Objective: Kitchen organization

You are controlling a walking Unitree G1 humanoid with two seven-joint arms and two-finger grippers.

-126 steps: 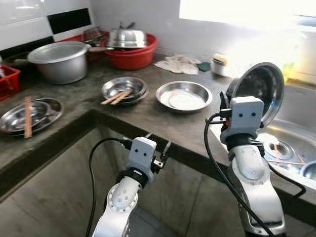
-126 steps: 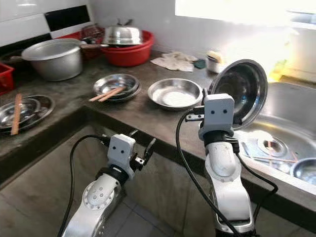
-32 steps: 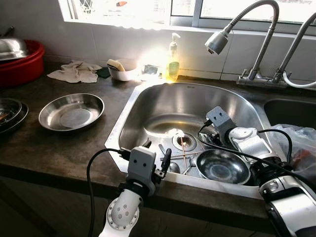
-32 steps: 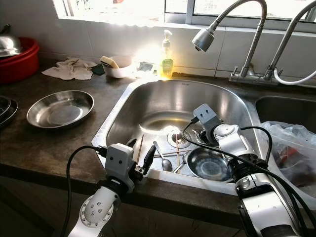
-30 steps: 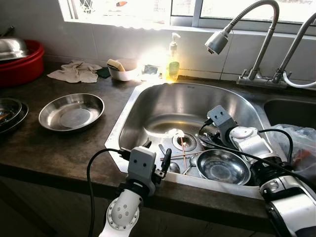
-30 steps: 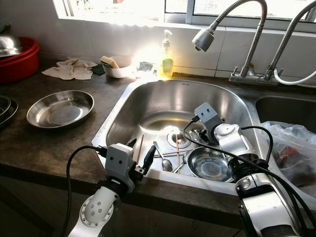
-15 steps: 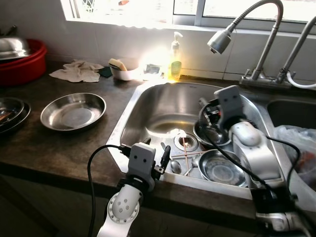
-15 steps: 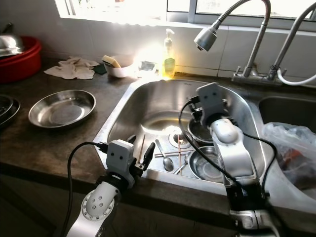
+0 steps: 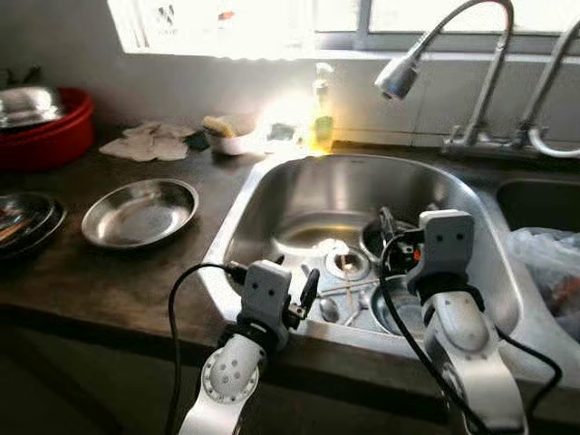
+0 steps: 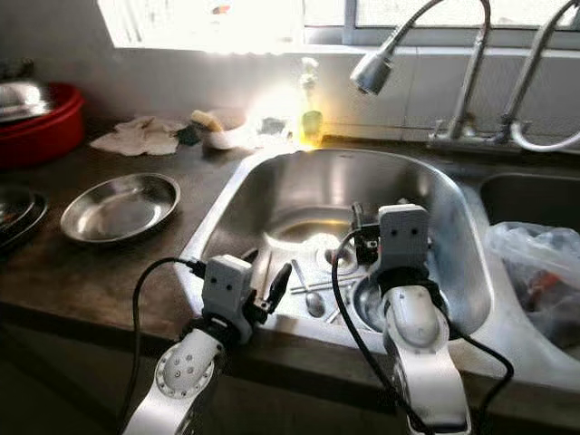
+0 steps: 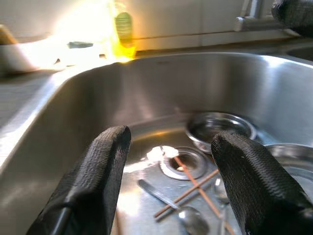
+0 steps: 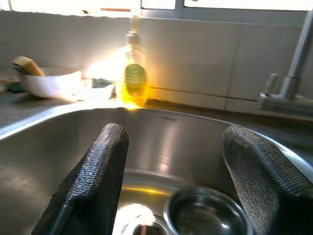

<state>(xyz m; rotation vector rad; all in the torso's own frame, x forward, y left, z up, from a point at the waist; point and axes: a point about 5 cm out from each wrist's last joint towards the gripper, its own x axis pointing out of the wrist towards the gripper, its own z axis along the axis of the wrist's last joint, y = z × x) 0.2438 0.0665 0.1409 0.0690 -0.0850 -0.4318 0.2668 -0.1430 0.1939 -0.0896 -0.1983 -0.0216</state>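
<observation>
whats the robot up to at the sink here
The robot stands at the steel sink, which holds two small steel bowls, spoons and chopsticks near the drain. Its right gripper hangs open and empty over the basin, above one bowl. The left gripper is open too, at the sink's front edge, holding nothing. A steel plate sits on the counter to the left.

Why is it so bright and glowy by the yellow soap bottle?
In the left eye view, sunlight from the window washes out the soap bottle and white dish. In the right wrist view, the bottle glows with a soft, blurry edge. In the left wrist view, glare flares above the sink.
</observation>
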